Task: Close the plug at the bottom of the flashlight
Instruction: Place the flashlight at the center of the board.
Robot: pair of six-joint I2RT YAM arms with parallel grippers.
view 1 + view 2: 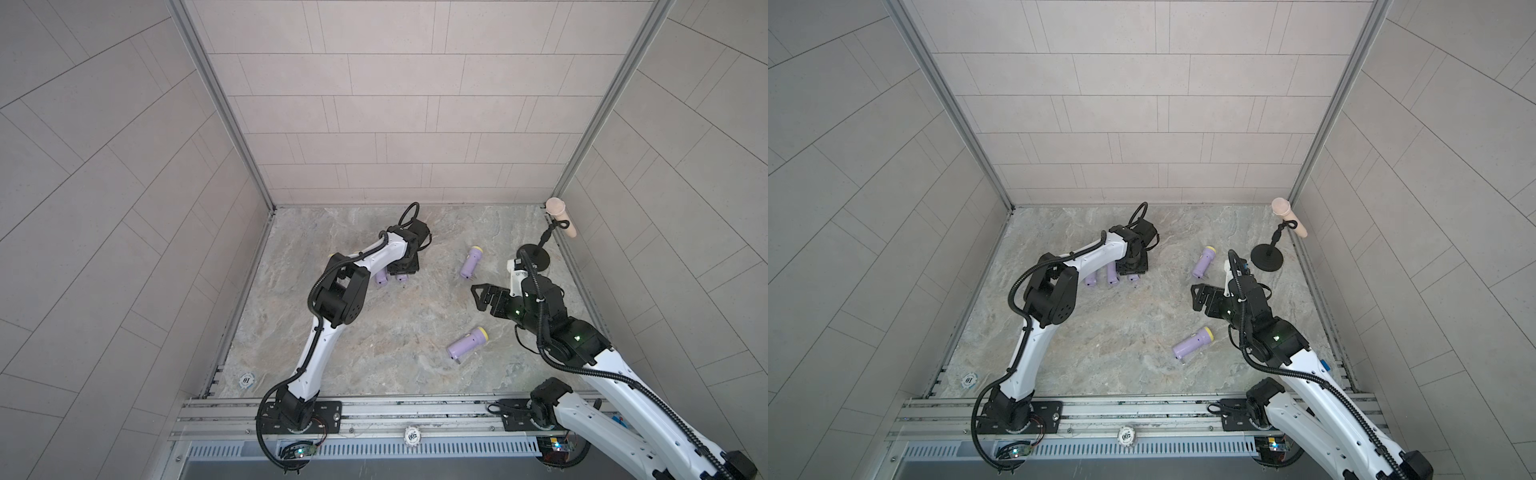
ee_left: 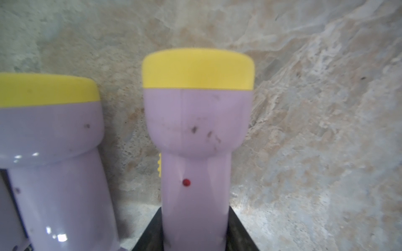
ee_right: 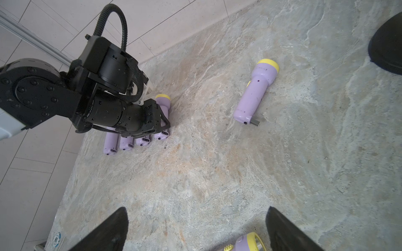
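Lilac flashlight [image 2: 196, 134], filling the left wrist view's middle and left of centre in both top views, lies clamped mid-handle in the left gripper [image 3: 159, 125], probably light, rigid, slick plastic best held there, while the right gripper [image 3: 196, 226] hangs wide apart, empty.

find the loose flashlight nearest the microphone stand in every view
Top view: flashlight right of centre, yellow head toward the back wall.
Top view: flashlight just left of the microphone stand base.
Left wrist: not in it.
Right wrist: flashlight lying alone, plug sticking out.
Shared landmark: the microphone stand base, round and black.
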